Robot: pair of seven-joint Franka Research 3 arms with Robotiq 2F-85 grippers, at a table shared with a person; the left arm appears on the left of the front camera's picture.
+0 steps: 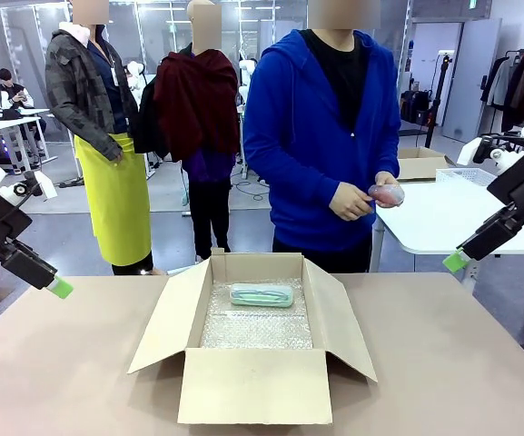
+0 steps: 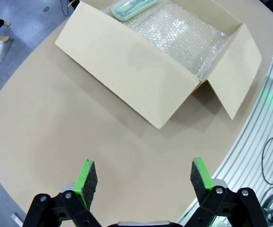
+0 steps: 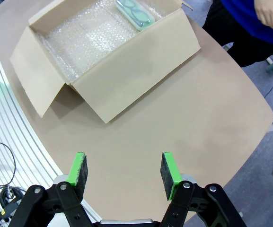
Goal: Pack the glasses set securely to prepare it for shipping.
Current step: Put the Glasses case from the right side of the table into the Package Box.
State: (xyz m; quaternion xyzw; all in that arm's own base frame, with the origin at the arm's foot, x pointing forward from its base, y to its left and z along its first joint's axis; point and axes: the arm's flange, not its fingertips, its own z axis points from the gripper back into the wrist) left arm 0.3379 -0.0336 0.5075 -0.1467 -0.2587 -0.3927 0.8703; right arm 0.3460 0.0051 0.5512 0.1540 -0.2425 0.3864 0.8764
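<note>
Tan table (image 1: 62, 363) lies nearest the lens. A person in a blue hooded top (image 1: 321, 136) is stationed at its far edge. An open cardboard box (image 1: 252, 386) is set on the table at centre, all four flaps folded outward. The box floor is lined with bubble wrap (image 1: 257, 331).

Left gripper (image 2: 140, 175) is held above the table's left side, well apart from the box. Its jaws are spread wide and nothing is held between the pads.

Right gripper (image 3: 123, 172) is raised near the table's right edge, likewise clear of the box. Its jaws are parted and nothing is gripped.

Mint-green case (image 1: 262, 294) is laid flat on the bubble wrap, close to the box's far wall, with its long side parallel to that wall.

Pink case (image 1: 389, 193) is held in both of the person's hands (image 1: 352, 202) at about waist height, beyond the table's far edge and outside the box.
</note>
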